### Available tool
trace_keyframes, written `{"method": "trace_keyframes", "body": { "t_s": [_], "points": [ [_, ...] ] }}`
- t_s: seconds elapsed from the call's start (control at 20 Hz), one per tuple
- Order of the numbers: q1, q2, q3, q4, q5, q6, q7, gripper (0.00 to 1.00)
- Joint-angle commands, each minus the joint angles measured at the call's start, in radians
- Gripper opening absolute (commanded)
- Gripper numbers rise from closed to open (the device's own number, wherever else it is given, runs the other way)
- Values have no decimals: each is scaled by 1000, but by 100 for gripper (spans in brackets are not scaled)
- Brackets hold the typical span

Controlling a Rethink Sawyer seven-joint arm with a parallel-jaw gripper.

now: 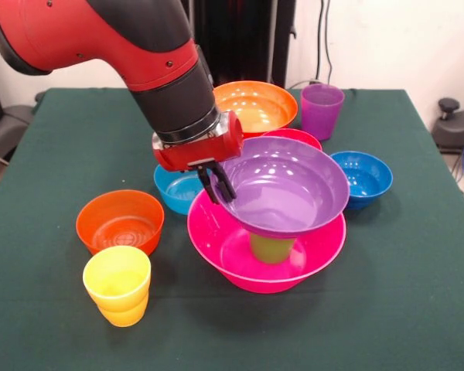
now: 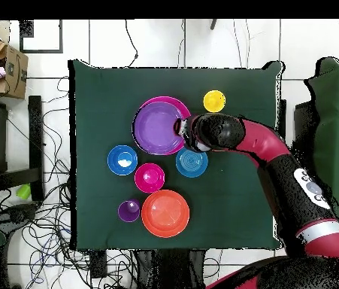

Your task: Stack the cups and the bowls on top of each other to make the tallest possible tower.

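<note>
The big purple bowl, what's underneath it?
Under the big purple bowl stands a lime green cup inside the big pink bowl. The cup's top and the pink bowl's far floor are covered. The end effector grips the purple rim.

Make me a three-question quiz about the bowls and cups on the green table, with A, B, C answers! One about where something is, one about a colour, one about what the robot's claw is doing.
1. Where is the lime green cup?
A. inside the big pink bowl, under the big purple bowl
B. beside the yellow cup
C. in the big orange bowl

2. What colour is the cup at the far side by the big orange bowl?
A. red
B. purple
C. white

3. What is the gripper doing?
A. hanging open in the air
B. gripping the yellow cup
C. pinching the big purple bowl's rim

Answers: 1 A, the green shows under the purple bowl; 2 B, the purple cup stands there; 3 C, its fingers straddle the rim.
</note>
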Motion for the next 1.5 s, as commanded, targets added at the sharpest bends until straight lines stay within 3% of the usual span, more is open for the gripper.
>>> {"method": "trace_keyframes", "body": {
  "t_s": [0.05,0.5,1.5],
  "points": [
    [0,69,-23,-86,-116,3,-166,0],
    [20,79,-33,-83,-119,-32,-127,0],
    [33,9,-57,68,-122,-134,-31,0]
  ]
}}
